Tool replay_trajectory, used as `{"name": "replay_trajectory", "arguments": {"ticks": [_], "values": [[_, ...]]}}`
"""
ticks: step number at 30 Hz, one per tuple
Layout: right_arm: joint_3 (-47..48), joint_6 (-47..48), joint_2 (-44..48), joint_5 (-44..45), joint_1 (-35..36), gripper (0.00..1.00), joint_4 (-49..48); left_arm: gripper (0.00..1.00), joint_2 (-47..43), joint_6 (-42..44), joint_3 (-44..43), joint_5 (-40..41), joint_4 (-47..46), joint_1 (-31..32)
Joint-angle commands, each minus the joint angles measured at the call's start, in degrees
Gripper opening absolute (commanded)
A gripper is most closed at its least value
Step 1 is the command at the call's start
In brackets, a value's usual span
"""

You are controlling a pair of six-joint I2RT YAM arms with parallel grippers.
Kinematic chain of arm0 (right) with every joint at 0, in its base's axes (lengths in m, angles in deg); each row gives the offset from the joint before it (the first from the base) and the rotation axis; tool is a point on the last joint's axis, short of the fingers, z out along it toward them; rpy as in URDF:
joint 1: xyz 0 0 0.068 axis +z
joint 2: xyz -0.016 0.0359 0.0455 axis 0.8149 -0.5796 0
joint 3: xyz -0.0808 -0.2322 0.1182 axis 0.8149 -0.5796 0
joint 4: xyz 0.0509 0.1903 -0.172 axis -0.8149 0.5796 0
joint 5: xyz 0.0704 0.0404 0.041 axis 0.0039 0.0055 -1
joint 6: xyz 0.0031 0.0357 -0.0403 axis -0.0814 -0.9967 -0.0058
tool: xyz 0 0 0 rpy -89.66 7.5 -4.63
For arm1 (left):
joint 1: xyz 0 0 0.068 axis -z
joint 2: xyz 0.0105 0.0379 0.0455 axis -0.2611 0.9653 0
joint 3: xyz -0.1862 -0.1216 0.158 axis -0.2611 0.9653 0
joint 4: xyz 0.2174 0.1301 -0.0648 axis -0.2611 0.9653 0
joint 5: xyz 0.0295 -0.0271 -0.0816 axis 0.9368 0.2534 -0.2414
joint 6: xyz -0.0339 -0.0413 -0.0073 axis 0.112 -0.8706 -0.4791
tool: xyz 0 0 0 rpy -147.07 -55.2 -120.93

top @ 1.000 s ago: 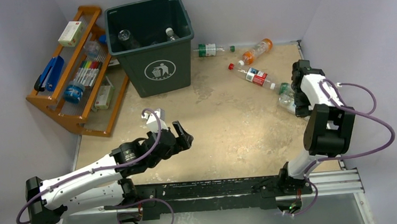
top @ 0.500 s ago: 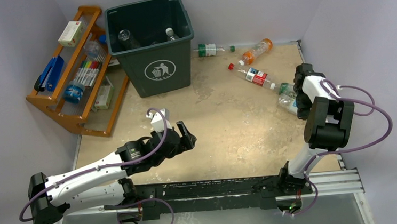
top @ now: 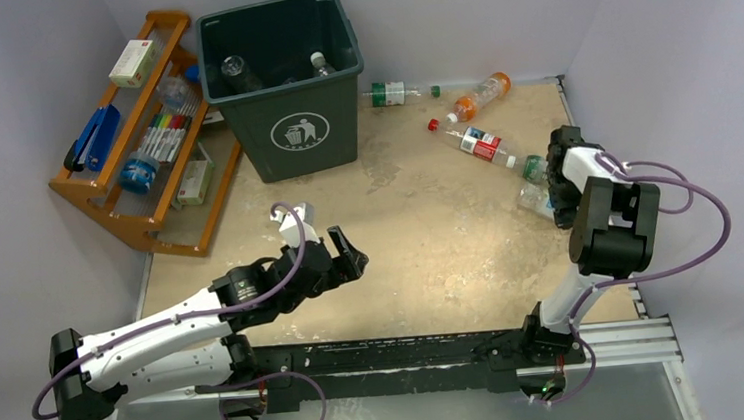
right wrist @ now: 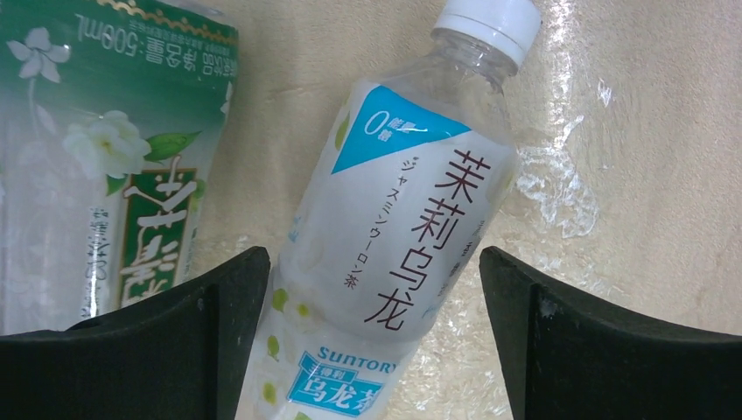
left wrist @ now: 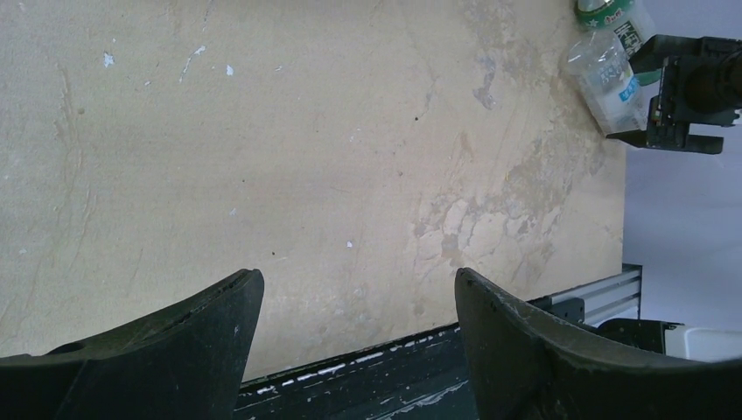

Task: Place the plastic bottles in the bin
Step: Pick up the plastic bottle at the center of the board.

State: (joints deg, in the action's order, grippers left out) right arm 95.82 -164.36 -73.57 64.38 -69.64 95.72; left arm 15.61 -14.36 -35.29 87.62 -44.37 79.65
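**Two bottles binned, five left out on the tabletop**

At least two plastic bottles (top: pixel 235 72) are seen inside the dark green bin (top: pixel 307 140), which stands at the far left of the tabletop (top: pixel 431 245). More may be hidden below the rim. Five are counted outside it on the right side. A green-labelled bottle (top: pixel 394 93) and an orange bottle (top: pixel 479 94) lie by the back wall, a red-capped bottle (top: pixel 473 144) lies nearer, and two more lie just beside the right arm. The task is judged well short of done.

The right gripper (right wrist: pixel 372 258) is poised over one of that pair, a clear Suntory bottle (right wrist: pixel 394 219) with a white cap. Its jaws are spread on either side of the body, and no squeeze is shown. The left gripper (left wrist: pixel 359 280) is held open and empty above bare tabletop.

The label, the cap and the jasmine-tea bottle (right wrist: pixel 114 157) just beside are made out best in the right wrist view; from above, that spot is largely hidden by the wrist. The bin and its contents are shown only from above.
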Motion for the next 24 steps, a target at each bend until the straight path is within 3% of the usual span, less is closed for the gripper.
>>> {"name": "replay_trajectory", "arguments": {"ticks": [1,6,13,18,24], "values": [[-1.93,3.17,1.1,0.49,-0.07,0.9,-1.31,0.8,-1.68,0.77,-0.89,0.13,-0.89,-0.09],[-5.8,6.29,4.62,-1.04,0.7,0.79,-4.67,0.8,-2.36,0.65,-0.69,-0.11,-1.11,-0.02],[-9.78,12.78,8.37,-5.01,3.38,0.72,-9.49,0.8,-4.45,-0.4,1.66,-0.13,-2.5,0.17],[-12.38,11.64,11.32,-3.51,11.36,0.68,-8.14,0.8,-5.28,-0.98,3.18,-0.02,-3.9,0.43],[-16.86,10.73,13.71,-4.34,17.95,0.52,-9.44,0.8,-6.03,-1.56,5.04,-0.25,-5.65,0.74]]}}
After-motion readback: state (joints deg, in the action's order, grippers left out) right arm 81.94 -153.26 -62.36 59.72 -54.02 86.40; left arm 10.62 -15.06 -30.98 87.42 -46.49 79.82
